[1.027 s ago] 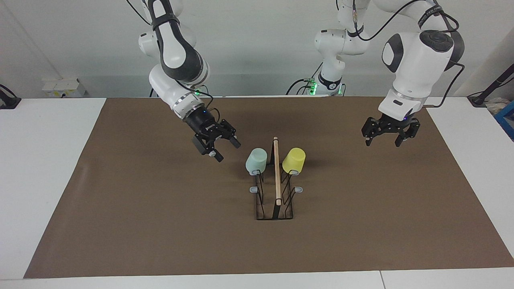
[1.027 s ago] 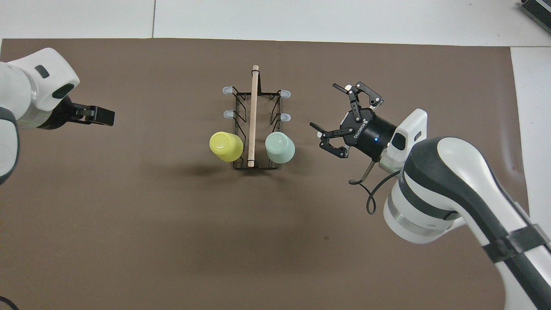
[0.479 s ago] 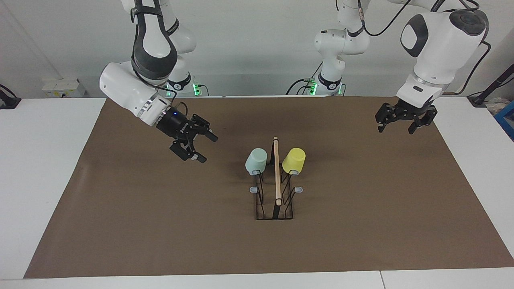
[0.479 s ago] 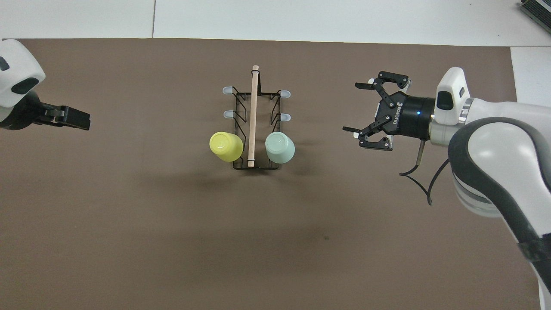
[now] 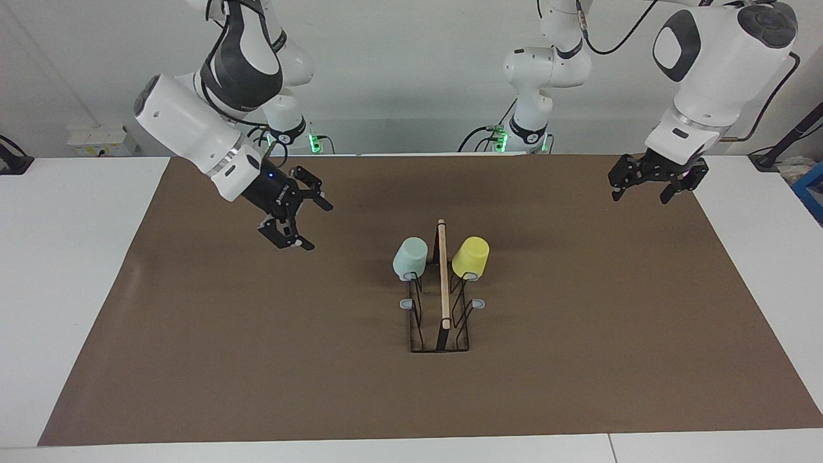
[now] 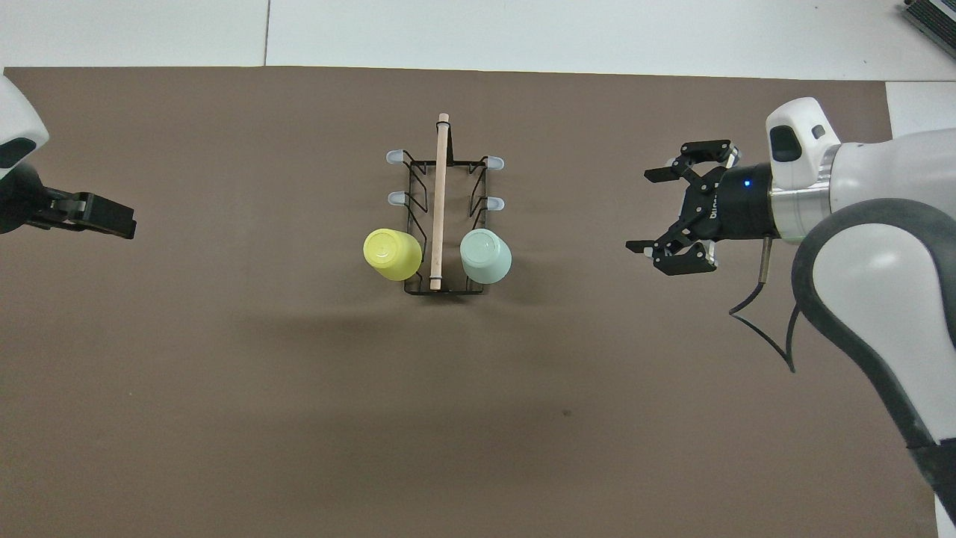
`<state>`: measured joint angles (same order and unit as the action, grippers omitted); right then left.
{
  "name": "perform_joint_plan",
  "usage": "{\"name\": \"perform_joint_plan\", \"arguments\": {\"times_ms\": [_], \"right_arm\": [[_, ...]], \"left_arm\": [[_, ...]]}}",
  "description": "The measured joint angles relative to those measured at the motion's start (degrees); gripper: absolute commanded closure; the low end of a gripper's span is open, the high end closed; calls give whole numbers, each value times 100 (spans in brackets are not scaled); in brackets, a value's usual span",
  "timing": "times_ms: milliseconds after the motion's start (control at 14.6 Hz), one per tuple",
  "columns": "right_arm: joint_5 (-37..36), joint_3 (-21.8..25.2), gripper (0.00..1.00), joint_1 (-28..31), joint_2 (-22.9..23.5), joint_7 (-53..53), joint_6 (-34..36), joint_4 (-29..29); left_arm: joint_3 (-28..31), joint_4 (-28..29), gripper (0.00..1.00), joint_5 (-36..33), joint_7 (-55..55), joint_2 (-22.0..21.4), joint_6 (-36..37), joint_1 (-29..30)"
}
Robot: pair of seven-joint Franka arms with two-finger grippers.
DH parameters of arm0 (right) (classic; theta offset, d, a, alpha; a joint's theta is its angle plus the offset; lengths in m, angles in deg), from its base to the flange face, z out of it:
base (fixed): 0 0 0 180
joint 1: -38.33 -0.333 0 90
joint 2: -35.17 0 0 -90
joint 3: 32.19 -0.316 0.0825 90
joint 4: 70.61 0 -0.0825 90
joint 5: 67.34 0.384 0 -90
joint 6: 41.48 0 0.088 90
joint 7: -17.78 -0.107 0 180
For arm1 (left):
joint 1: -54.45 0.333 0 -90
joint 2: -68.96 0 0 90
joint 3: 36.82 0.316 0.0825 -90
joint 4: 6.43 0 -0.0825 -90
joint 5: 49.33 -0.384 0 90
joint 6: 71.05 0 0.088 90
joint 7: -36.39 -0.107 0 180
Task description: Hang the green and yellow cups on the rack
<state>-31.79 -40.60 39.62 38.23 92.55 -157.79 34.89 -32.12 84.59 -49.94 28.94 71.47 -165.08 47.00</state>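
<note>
Green cup (image 5: pixel 409 258) and yellow cup (image 5: pixel 470 256) hide two rack (image 5: pixel 441 325) prongs. Right gripper (image 5: pixel 307 224) empty, fingers spread; left gripper (image 5: pixel 645 193) likewise, cut off overhead.

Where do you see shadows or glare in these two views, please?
Facing view: soft, diffuse light; a faint shadow on the brown mat beside the yellow cup, none sharp. Overhead view: a broad, blurred dark band on the mat just nearer the robots than the rack, and a small highlight on the green cup; no strong glare in either view.
</note>
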Motion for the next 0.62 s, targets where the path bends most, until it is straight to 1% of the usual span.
{"name": "perform_joint_plan", "arguments": {"times_ms": [137, 274, 616], "right_arm": [[-710, 3, 0, 22, -8, -849, 464, -205], [-1249, 4, 0, 35, -10, -1565, 783, -330], [-2052, 19, 0, 233, -12, -2856, 1416, -645]], "left_arm": [[-2, -32, 0, 0, -63, -33, 79, 60], [-1, -35, 0, 3, -179, -43, 151, 123], [-1, -36, 0, 9, -294, -93, 228, 162]]}}
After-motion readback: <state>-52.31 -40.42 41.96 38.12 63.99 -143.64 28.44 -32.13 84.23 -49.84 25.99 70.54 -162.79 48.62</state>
